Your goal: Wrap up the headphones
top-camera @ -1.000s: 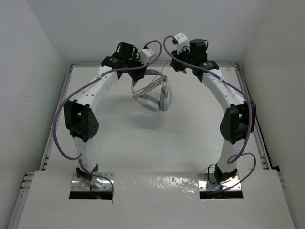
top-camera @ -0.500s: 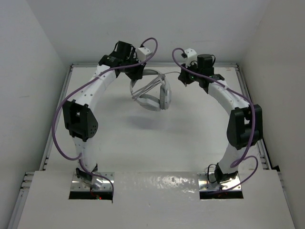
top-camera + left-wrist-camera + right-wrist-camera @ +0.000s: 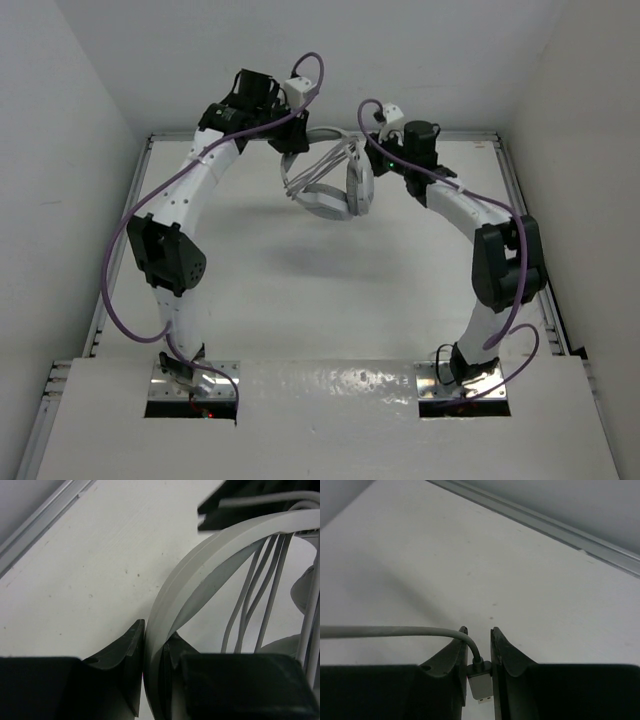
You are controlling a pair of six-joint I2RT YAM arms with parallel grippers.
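Right wrist view: thin pale cable (image 3: pixel 395 630) exits the left edge. Small silver plug (image 3: pixel 480 686), flanks covered by black right gripper (image 3: pixel 479 642) fingers.

Left wrist view: pale grey curved headband (image 3: pixel 200 565) leaves at the right edge. Padded ear cup (image 3: pixel 307 587) is a sliver there. Cable strands vanish behind black left gripper (image 3: pixel 155 637).

Top view: on white over-ear headphones (image 3: pixel 325 205), plug too small to find. Both grippers' fingertips hidden.

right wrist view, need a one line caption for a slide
Right gripper shut on the silver plug of the pale headphone cable, over the white table.
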